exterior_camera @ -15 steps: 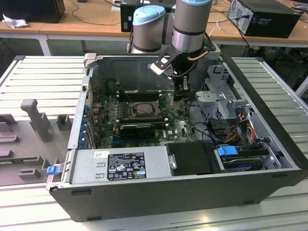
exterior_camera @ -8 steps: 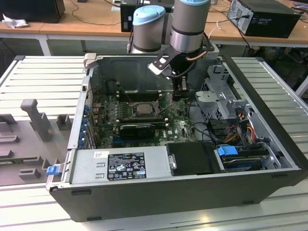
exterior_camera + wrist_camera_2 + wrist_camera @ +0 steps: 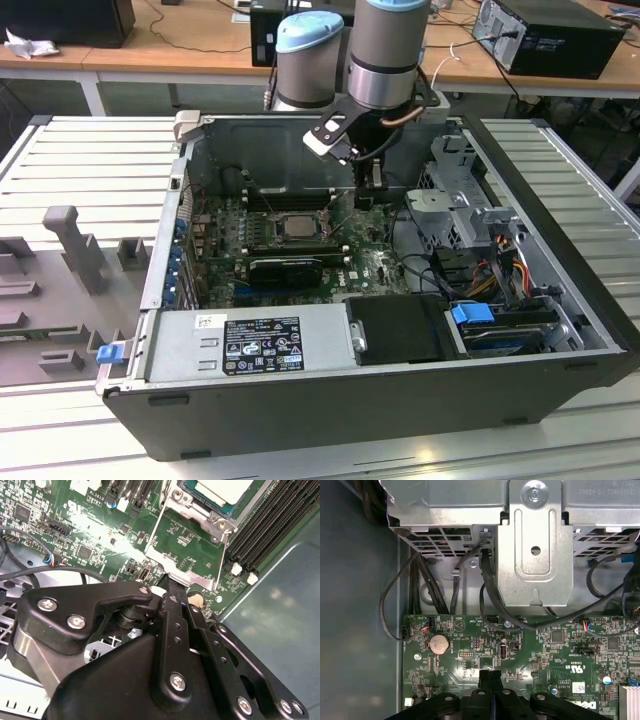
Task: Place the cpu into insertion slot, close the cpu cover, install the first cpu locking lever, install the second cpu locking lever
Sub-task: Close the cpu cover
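In the exterior view, an open computer case lies on its side on a slatted table. The arm reaches down into it, and the end effector hangs low over the green motherboard. The cpu sits in the insertion slot, just beside the end effector on the exterior view's left. A black graphics card lies nearer the camera.

In the second wrist view, the end effector has its fingers pressed together with nothing between them. Its tip is at the edge of a silver metal plate on the board. The cpu lies beyond, with the cpu cover standing open beside it and memory slots alongside.

In the first wrist view, the closed end effector points at the board near a coin battery, below a metal drive cage.
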Tool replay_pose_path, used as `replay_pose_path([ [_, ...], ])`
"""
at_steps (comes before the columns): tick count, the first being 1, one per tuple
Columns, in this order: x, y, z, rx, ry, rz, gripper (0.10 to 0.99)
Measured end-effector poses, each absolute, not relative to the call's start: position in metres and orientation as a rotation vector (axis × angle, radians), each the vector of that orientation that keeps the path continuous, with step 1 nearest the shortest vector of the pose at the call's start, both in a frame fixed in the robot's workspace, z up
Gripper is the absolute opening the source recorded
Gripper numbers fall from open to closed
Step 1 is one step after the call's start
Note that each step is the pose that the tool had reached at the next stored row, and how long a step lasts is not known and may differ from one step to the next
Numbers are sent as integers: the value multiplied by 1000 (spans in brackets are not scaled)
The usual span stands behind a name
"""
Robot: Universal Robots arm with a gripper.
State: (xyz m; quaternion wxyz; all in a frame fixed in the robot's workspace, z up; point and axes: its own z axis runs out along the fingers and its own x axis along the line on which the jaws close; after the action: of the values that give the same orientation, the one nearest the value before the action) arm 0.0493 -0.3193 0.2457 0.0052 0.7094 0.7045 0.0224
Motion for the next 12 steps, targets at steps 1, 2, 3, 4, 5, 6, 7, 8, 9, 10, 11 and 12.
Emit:
replay_pose_path([
  [1, 49, -319, 246, 2221, 2206, 70, 106],
  [2, 49, -319, 246, 2221, 2206, 70, 106],
  [3, 48, -319, 246, 2221, 2206, 70, 106],
  [4, 48, -319, 246, 2221, 2206, 70, 106],
  [5, 47, -319, 246, 2221, 2206, 70, 106],
  [6, 47, -319, 246, 2221, 2206, 70, 106],
  [7, 47, -319, 246, 2221, 2206, 70, 106],
  [8, 46, -319, 246, 2221, 2206, 70, 106],
  [9, 46, -319, 246, 2221, 2206, 70, 106],
  [10, 46, -319, 246, 2221, 2206, 70, 106],
  [11, 46, -319, 246, 2221, 2206, 70, 106],
  [12, 45, -319, 246, 2221, 2206, 70, 106],
])
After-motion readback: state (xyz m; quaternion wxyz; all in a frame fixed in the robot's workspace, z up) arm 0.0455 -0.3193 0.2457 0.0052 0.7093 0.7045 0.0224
